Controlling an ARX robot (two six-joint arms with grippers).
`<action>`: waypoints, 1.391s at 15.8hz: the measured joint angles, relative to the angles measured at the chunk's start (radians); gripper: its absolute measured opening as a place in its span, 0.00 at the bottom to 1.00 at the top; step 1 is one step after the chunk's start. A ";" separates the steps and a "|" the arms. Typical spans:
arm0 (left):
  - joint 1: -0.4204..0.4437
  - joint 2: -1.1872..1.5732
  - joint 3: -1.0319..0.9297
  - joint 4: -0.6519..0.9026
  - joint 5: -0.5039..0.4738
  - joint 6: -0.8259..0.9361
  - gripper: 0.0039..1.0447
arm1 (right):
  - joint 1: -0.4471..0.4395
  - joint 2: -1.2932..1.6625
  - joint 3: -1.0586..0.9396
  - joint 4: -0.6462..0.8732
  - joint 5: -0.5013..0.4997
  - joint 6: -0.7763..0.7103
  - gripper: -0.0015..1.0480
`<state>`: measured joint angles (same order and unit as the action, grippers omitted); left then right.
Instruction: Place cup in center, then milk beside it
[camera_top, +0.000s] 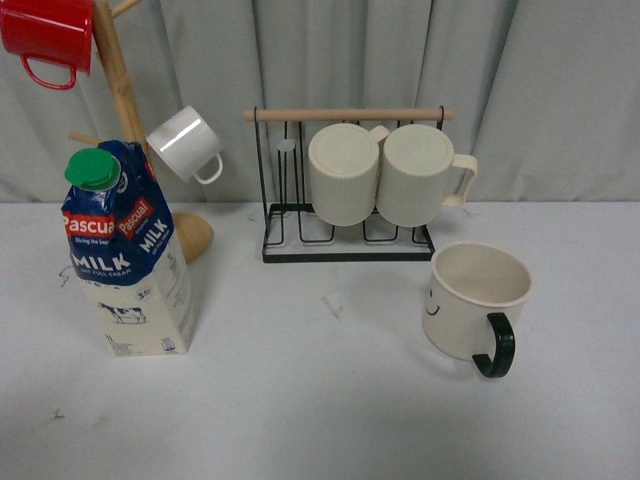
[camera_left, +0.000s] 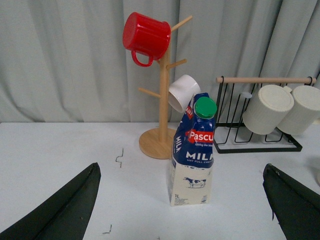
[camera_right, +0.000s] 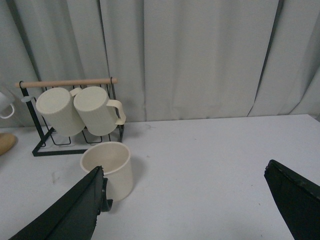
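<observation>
The cup (camera_top: 470, 300), a wide cream mug with a black handle and a smiley face, stands upright on the table's right side, in front of the wire rack. The milk (camera_top: 125, 255), a blue and cream Pascual carton with a green cap, stands upright at the left. Neither arm shows in the front view. In the left wrist view my left gripper (camera_left: 182, 207) is open and the milk (camera_left: 192, 155) stands ahead between its fingers, untouched. In the right wrist view my right gripper (camera_right: 185, 207) is open and empty; the cup (camera_right: 109, 169) stands beside its left finger.
A black wire rack (camera_top: 345, 235) with a wooden bar holds two ribbed cream mugs (camera_top: 385, 172) behind the middle. A wooden mug tree (camera_top: 125, 100) at the back left carries a red mug (camera_top: 48, 38) and a small white mug (camera_top: 187, 143). A grey curtain hangs behind.
</observation>
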<state>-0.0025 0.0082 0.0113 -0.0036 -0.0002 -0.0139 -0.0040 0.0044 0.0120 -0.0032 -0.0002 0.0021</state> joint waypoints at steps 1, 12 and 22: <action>0.000 0.000 0.000 0.000 0.000 0.000 0.94 | 0.000 0.000 0.000 0.000 0.000 0.000 0.94; 0.000 0.000 0.000 0.000 0.000 0.000 0.94 | 0.000 0.000 0.000 0.000 0.000 0.000 0.94; 0.000 0.000 0.000 0.000 0.000 0.000 0.94 | -0.119 0.937 0.278 0.533 -0.304 -0.010 0.94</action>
<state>-0.0025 0.0082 0.0113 -0.0032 -0.0006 -0.0139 -0.1230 0.9409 0.2897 0.5293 -0.3046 -0.0078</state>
